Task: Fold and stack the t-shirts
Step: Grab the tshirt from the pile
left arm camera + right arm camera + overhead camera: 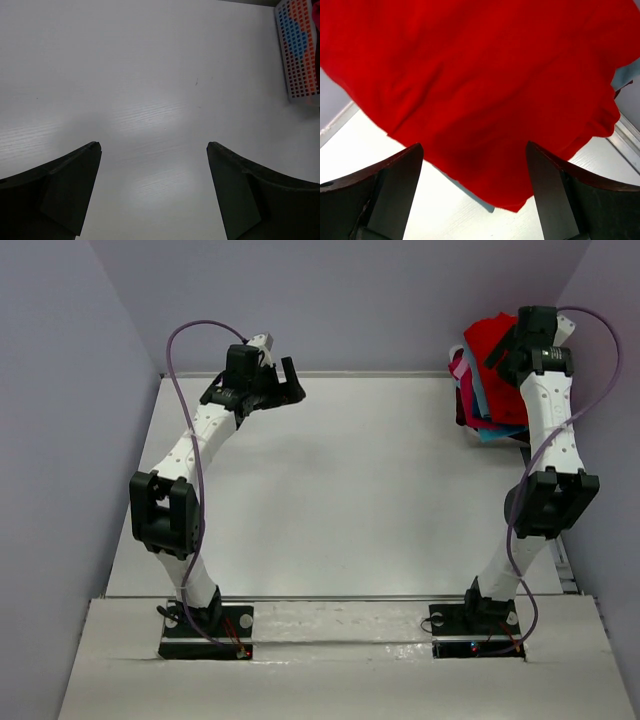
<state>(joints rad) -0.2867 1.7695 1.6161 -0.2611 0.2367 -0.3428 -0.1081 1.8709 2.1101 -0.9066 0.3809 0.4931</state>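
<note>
right wrist view, plain red t-shirt (485, 75) before wide-apart right gripper (474, 146)

T-shirts (487, 348) heaped, perhaps in a basket (298, 50), at table's (350, 490) far-right corner.

Soft matt cloth with shallow creases on the red t-shirt (485, 85), smooth white table (150, 65) with faint wood-like grain and a dull sheen, matt dark plastic on the left end effector (152, 146) and right end effector (473, 145), perforated white plastic basket (298, 55) wall
</note>
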